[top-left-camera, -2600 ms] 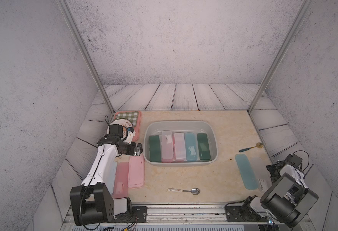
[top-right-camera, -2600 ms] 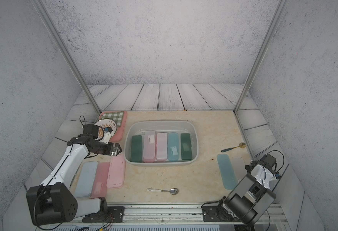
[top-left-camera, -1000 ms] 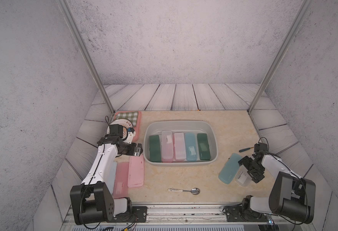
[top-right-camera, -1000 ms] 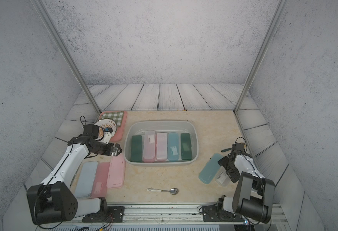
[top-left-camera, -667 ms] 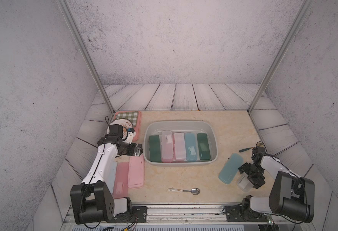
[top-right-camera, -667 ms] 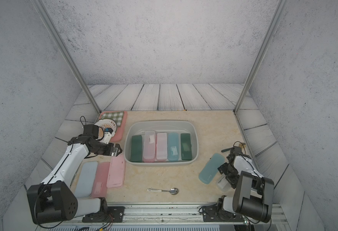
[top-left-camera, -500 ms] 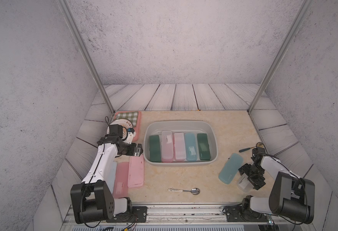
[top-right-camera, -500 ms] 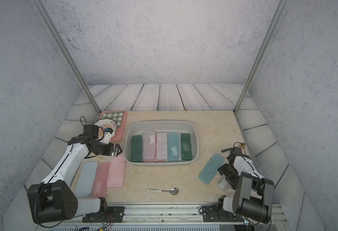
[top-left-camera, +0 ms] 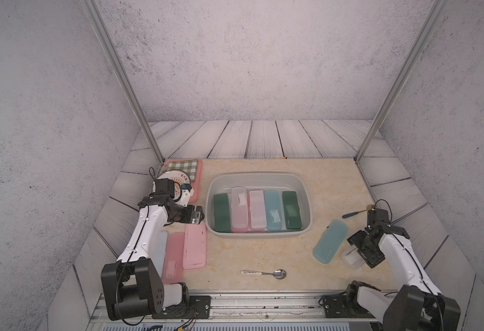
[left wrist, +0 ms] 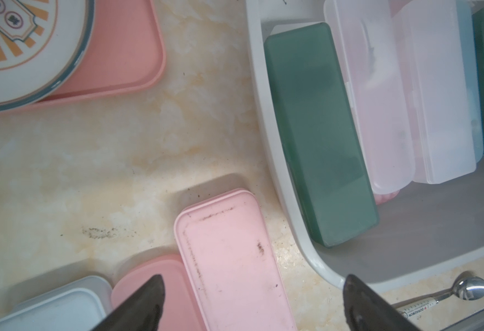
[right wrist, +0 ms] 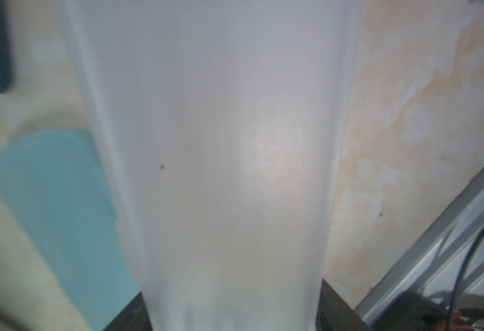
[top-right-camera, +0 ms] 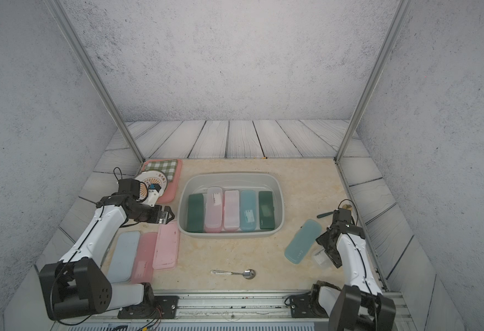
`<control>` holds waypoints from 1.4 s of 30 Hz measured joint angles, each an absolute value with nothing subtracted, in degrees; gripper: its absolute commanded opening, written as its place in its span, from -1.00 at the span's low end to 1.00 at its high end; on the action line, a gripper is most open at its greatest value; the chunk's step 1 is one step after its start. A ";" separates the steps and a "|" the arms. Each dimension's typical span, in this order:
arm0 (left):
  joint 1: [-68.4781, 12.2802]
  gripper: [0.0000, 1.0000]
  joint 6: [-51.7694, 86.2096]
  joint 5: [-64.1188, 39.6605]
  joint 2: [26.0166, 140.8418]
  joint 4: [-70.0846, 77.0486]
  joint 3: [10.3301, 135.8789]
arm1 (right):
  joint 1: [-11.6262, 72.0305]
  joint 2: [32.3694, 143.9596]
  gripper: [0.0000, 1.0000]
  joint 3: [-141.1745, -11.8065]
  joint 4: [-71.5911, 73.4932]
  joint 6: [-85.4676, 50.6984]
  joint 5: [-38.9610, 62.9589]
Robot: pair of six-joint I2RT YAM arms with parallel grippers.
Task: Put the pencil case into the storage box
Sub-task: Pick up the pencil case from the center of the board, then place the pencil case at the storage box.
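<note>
Right arm is out of its folded rest now and down at the counter's right edge. The teal pencil case (top-left-camera: 330,240) has gone from lying straight to slanting, near end toward the box. The left arm hasn't budged.

The right end effector (top-left-camera: 364,250) sits low over the frosted clear pencil case (right wrist: 220,143). That case is held off the counter (top-left-camera: 263,252) just beside the teal one, well apart from the storage box (top-left-camera: 263,180). It's pale, translucent and long. The wrist view shows dark fingers (right wrist: 126,321) either side of its near end, clamped on it.

The left end effector (left wrist: 252,286) hangs released, jaws wide, above a pink pencil case (left wrist: 229,258) next to the box. Inside the box are five more pencil cases (top-left-camera: 256,209) side by side: dark green, frosted pink, pale pink, light blue, dark green.
</note>
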State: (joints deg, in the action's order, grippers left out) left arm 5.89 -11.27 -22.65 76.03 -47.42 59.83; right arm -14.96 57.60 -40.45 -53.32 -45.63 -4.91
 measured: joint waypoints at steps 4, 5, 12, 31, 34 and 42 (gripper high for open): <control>6.00 0.90 -14.17 -29.47 75.83 -50.46 61.49 | -8.23 51.66 0.44 -46.96 -56.73 -45.45 -4.95; 6.00 0.91 -15.18 -31.24 75.57 -51.37 62.11 | -6.02 51.33 0.44 -48.53 -57.28 -45.41 -4.97; 6.00 0.90 -21.37 -38.85 70.78 -58.89 66.78 | 16.47 58.54 0.44 -60.42 -57.21 -45.41 -5.91; -7.90 0.91 -20.78 -32.64 48.77 -56.03 58.43 | 41.76 104.62 0.44 -87.35 -45.76 -36.91 -11.68; -7.81 0.90 -19.33 -34.61 44.91 -53.08 55.22 | 41.65 107.96 0.45 -87.99 -44.51 -36.40 -10.96; -6.00 0.92 -18.52 -34.50 43.64 -50.76 54.37 | 40.99 114.85 0.47 -92.01 -44.42 -36.10 -10.13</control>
State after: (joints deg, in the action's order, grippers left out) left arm -6.00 -18.52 -34.50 43.64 -50.76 54.37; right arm 40.99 114.85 -92.01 -44.42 -36.10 -10.13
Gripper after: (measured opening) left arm 0.958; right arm 0.778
